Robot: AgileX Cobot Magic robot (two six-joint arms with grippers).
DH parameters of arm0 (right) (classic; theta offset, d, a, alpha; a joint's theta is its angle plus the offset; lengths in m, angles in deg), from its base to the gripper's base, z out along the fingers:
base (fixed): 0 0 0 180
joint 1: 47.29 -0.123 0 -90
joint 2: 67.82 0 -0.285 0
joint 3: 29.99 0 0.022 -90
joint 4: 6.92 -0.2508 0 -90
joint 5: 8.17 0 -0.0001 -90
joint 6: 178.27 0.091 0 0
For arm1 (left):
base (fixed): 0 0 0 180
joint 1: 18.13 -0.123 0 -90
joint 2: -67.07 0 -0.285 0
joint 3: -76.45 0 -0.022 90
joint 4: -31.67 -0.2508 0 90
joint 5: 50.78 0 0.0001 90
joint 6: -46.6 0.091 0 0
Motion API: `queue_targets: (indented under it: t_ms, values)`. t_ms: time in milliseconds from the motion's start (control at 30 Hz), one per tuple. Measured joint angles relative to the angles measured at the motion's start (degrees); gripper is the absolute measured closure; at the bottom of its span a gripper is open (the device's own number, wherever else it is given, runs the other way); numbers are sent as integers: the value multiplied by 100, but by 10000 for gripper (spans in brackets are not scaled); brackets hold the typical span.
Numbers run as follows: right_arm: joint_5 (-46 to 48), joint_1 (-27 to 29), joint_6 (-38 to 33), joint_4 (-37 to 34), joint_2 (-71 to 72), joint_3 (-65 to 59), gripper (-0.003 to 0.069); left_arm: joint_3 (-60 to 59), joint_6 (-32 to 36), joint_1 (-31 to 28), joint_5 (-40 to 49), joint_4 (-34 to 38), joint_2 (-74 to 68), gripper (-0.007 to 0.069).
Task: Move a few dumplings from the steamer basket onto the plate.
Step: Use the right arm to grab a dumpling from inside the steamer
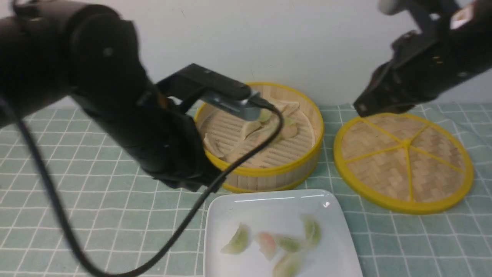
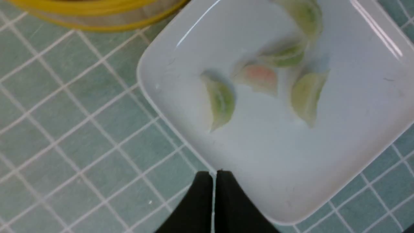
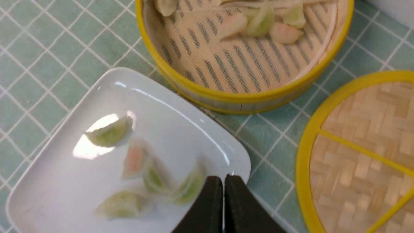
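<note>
No legible text, label, brand, number or sign in any of the three views.

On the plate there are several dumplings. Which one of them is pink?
The pink dumpling, second from the left on the plate in the front view. Its middle is salmon pink; the other four there are pale green.
</note>
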Motion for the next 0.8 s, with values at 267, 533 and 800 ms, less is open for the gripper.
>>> queue_targets:
  t_ms: [267,533,800]
  values:
    - [-897,-141,-79,-90,-1932,1237,452,-758,-157,-490,52,-5,1256,631]
    - [-1817,-141,-140,-322,-3685,2295,246,-863,-241,-511,411,-326,1969,631]
    - [-2299,-141,51,-125,-4641,2772,224,-864,-708,-516,743,-1246,2187,631]
